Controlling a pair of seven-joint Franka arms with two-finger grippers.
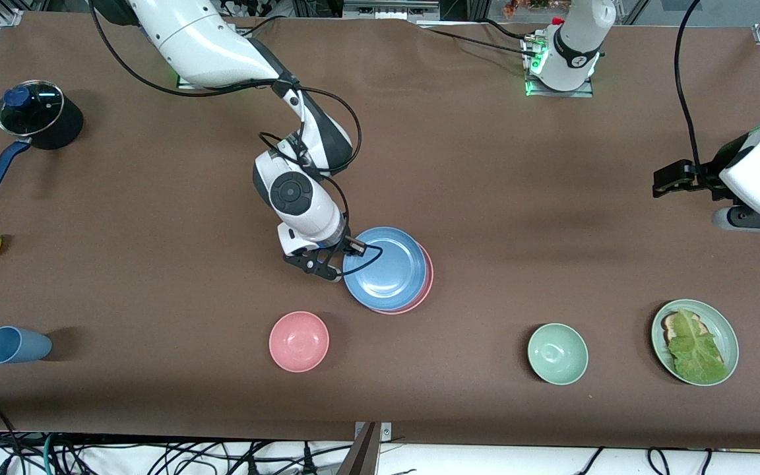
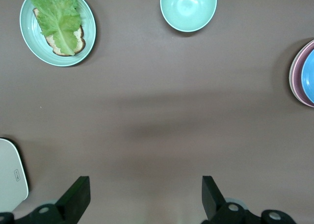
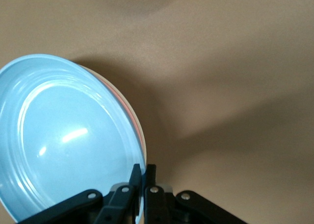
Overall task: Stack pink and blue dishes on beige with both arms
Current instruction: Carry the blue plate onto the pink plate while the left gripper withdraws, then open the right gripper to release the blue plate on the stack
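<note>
At mid-table, right tool (image 1: 327,262) pinches the blue plate (image 1: 386,267) rim over the pink plate (image 1: 425,285); left tool (image 2: 144,197) spread.

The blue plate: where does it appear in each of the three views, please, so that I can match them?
Front view: the blue plate is at mid-table, on top of the stack, with the right gripper shut on its rim.
Left wrist view: only a sliver shows at the picture's edge.
Right wrist view: it fills much of the picture.
Shared landmark: the pink plate directly under it.
</note>
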